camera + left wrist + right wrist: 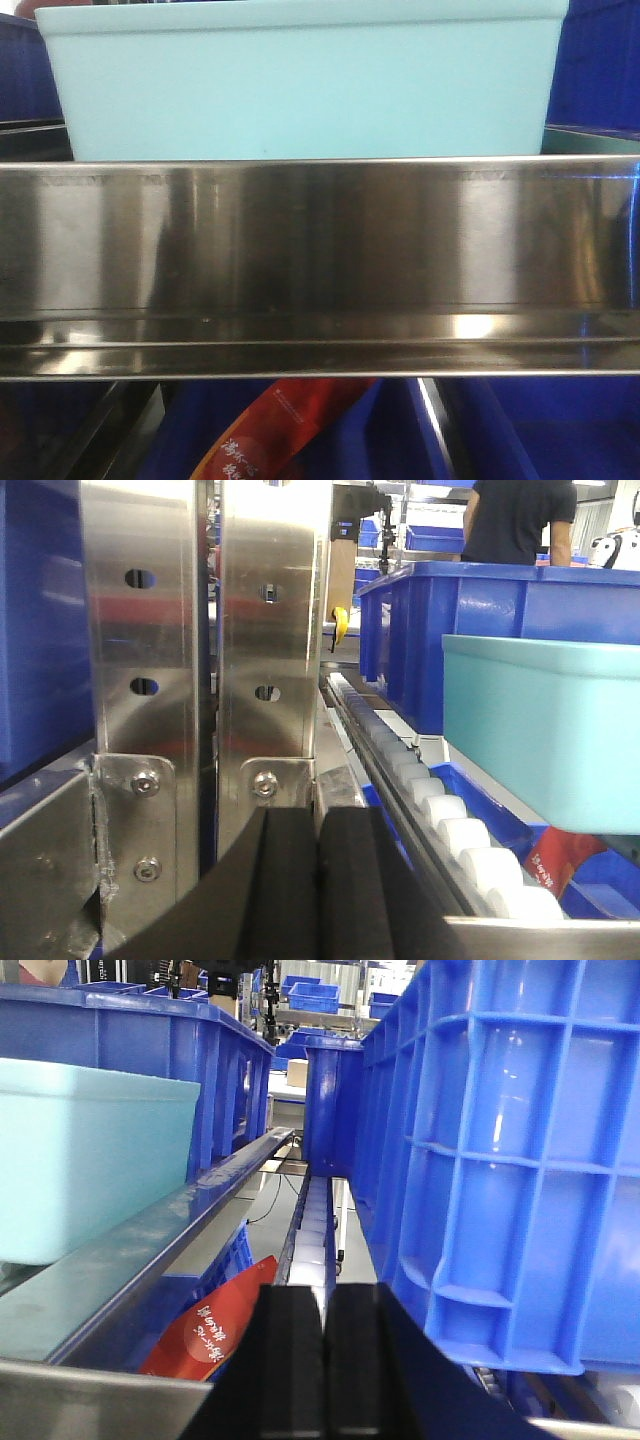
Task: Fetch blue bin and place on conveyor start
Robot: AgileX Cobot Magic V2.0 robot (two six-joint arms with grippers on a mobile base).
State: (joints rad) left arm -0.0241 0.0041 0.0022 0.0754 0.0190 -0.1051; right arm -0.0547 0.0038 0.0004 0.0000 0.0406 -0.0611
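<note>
Front view: the blue bin [300, 85] is sitting on the steel shelf [320, 250], not yet fetched. Left wrist view: the left claw [318, 880] is hanging clenched on nothing, with the bin off to its right and apart from it. Right wrist view: the right claw [326, 1360], likewise clenched and empty, is pointing between the bin and a bright blue crate [500, 1160]. No conveyor is showing, so I judge that grasping, carrying and placing are all waiting to be done.

Pale cyan blue bin [305, 85] sits upright, apparently on the steel shelf.
</note>
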